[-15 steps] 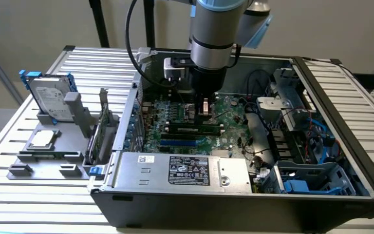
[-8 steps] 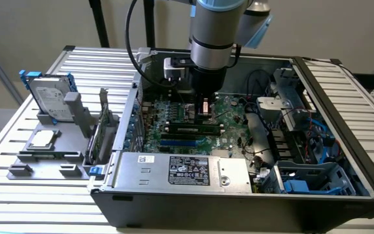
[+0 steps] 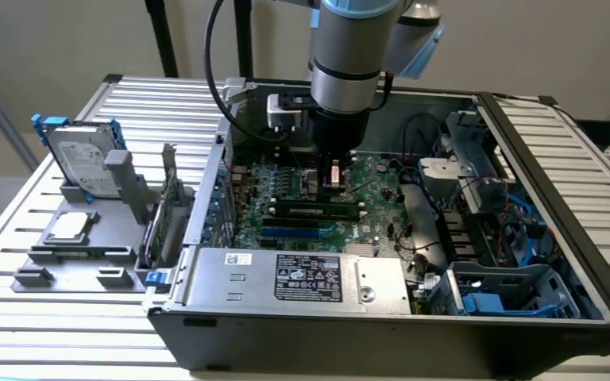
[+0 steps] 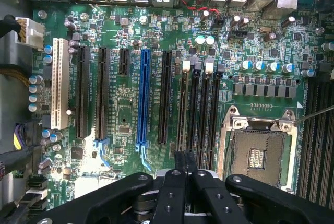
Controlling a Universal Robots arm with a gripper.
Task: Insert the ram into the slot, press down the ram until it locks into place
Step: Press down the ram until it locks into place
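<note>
Four parallel black memory sockets are showing on the motherboard, and one ram is lying seated across a slot mid-board in the open computer case. The hand is hovering low over the sockets, its fingers pressed together on a thin dark edge, holding a ram.
</note>
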